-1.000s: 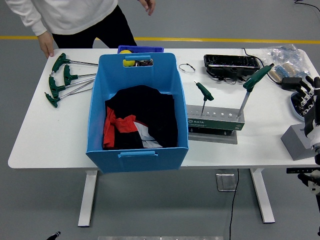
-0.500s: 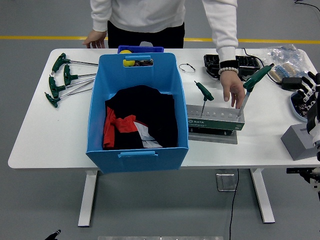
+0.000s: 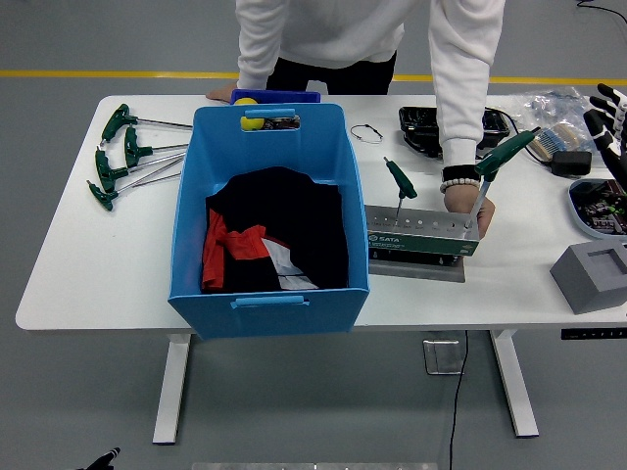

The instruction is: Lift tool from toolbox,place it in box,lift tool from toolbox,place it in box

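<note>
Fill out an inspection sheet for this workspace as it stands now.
Surface: white table.
Job's things: two T-handle tools upright in the tool stand; four more lie far left; blue box holds dark cloth.
Clutter: black tray, plastic bag, grey block.
Grippers: right hand raised at right edge, open; left fingertips seen at bottom-left edge.
Cables: black cable under table.
Surroundings: person's hand on the stand.
</note>
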{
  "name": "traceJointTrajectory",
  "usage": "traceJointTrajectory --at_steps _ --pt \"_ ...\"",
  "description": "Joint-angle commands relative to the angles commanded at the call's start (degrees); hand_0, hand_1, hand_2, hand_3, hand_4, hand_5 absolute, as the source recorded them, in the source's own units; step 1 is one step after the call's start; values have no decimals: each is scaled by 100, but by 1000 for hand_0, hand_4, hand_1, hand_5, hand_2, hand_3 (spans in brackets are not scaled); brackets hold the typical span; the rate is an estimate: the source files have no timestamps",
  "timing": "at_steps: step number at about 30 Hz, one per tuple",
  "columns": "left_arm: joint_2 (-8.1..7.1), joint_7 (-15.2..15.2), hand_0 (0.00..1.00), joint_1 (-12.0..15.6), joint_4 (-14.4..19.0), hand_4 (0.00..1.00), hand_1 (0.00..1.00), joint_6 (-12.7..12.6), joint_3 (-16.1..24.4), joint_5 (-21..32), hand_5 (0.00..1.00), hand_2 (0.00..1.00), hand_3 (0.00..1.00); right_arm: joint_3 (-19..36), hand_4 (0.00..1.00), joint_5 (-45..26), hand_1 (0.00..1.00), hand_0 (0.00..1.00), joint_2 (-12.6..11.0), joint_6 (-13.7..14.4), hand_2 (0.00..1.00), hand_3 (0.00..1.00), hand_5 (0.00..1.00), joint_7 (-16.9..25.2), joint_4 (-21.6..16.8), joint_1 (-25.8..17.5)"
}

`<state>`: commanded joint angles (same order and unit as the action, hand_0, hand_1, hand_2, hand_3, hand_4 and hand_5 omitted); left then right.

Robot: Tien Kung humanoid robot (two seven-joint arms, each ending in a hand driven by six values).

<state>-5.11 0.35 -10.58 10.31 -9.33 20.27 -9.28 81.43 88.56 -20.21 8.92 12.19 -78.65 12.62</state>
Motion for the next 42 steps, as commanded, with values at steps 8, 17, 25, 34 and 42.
traceJointTrajectory --at_steps 8,17,25,34,42 --pt "-2 21 879 -23 0 764 912 2 116 -125 566 895 649 -936 998 1896 940 998 -1009 -228 965 998 731 345 -316 522" --pt "-8 35 882 -33 0 764 914 -4 225 -218 565 895 651 -2006 998 2405 948 998 -1496 -81 954 998 455 457 83 1473" --pt "-13 55 882 -53 0 765 914 -5 277 -272 568 895 651 -3103 998 1827 826 970 -1441 -262 815 951 430 432 1073 2608" --pt "-20 85 883 -63 0 763 916 -14 456 -454 568 895 651 -4167 998 1767 778 998 -1364 -1115 740 892 336 239 1967 3542" --pt "-25 63 888 -80 0 763 916 -15 351 -351 568 894 651 -4714 998 1918 594 730 -1210 -1328 546 739 310 103 2364 4003"
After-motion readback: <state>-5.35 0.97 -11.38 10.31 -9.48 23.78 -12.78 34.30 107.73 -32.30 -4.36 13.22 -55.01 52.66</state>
